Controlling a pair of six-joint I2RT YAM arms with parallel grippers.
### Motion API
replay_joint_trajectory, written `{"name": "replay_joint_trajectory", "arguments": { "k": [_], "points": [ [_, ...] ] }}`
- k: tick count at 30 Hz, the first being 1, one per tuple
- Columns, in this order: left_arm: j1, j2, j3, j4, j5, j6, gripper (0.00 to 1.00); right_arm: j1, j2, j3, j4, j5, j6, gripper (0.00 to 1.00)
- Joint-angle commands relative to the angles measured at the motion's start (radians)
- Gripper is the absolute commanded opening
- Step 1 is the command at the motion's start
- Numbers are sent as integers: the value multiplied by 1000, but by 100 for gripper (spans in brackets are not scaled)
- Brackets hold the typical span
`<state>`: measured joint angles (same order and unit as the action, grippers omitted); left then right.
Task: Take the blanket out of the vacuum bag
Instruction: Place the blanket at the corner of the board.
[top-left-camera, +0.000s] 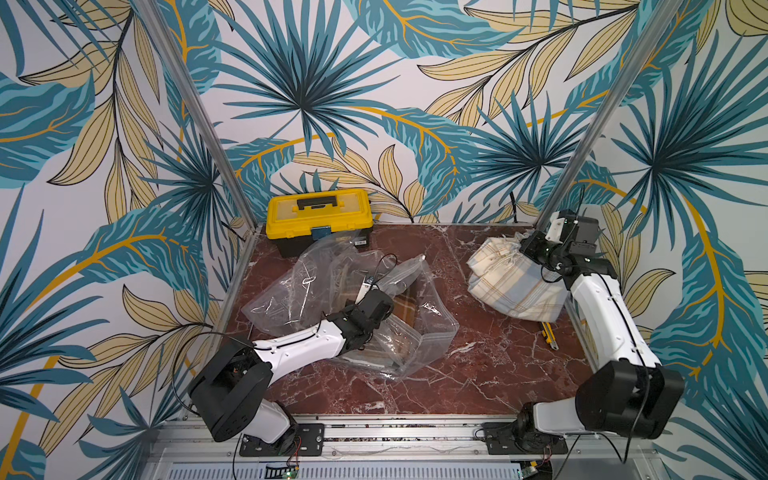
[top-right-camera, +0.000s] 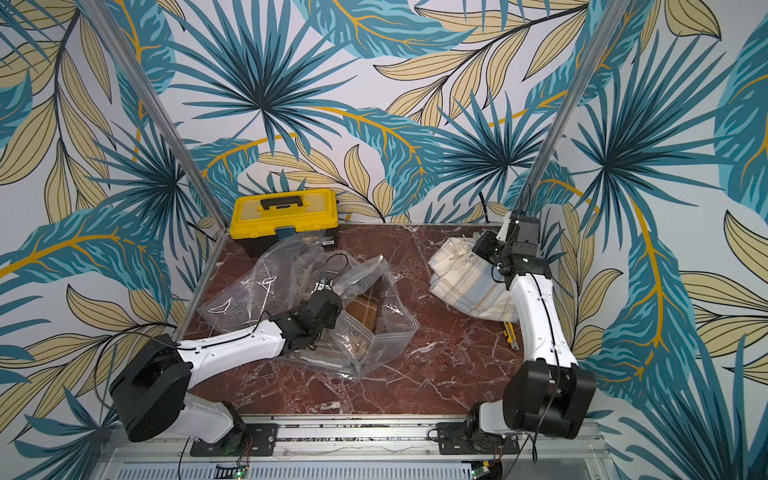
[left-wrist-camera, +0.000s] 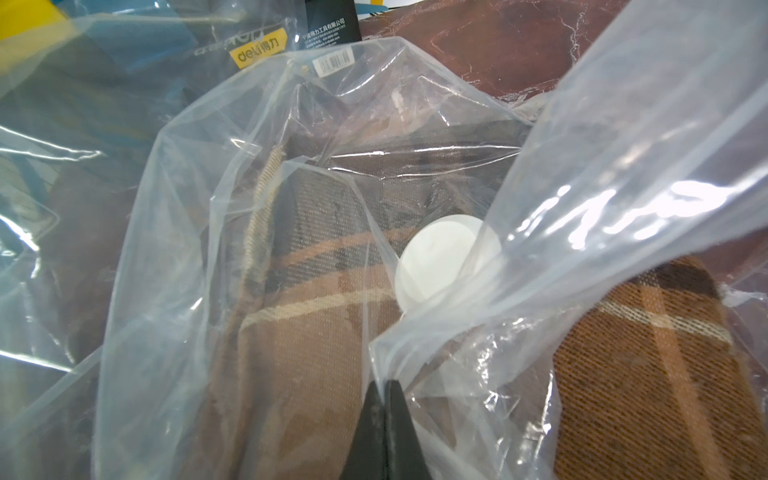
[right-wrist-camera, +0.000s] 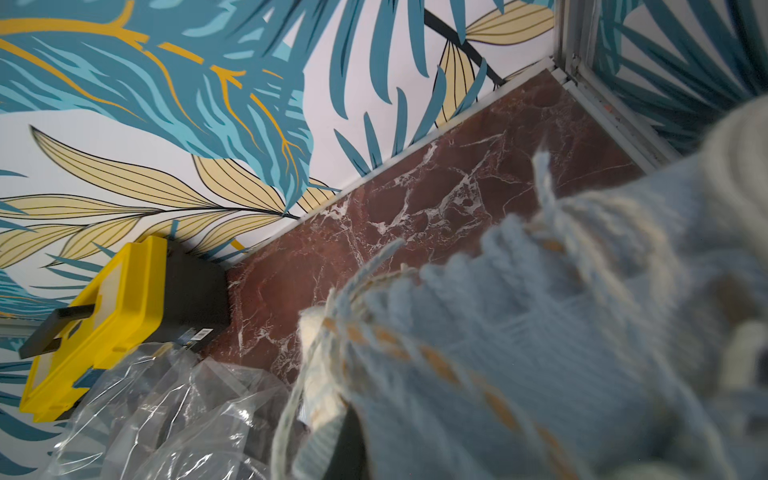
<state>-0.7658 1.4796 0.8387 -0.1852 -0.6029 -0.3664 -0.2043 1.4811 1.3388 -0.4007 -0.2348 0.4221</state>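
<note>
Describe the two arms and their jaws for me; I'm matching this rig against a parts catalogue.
The left arm and right arm have glossy white link shells, bulky black joint housings and thin black cables looping alongside. Both bolt through black plates to a silver rail. The left gripper has slim, dark tapered jaws.

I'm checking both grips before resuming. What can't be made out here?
- right hand: fingertips buried in the pale blanket, both top views; right wrist view blurred.
- left hand: top views, behind its wrist and the vacuum bag.
- yellow tool: top views, partly under the pale blanket.
</note>
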Motion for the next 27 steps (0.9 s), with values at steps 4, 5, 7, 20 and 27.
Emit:
{"name": "replay_joint_trajectory", "arguments": {
  "k": [4,5,7,20,27],
  "points": [
    [6,-30,52,-68,-23,8,0,-4,203,101,162,-46,-13,0],
    [5,-44,50,-71,-28,12,0,-5,232,108,173,-62,1,0],
    [5,-60,49,-80,-44,19,0,-4,283,130,228,-91,24,0],
    [6,-50,56,-121,-73,-14,0,45,585,451,201,-176,76,0],
    [7,-70,61,-151,-95,-8,0,58,696,510,211,-196,119,0]
  ]
}}
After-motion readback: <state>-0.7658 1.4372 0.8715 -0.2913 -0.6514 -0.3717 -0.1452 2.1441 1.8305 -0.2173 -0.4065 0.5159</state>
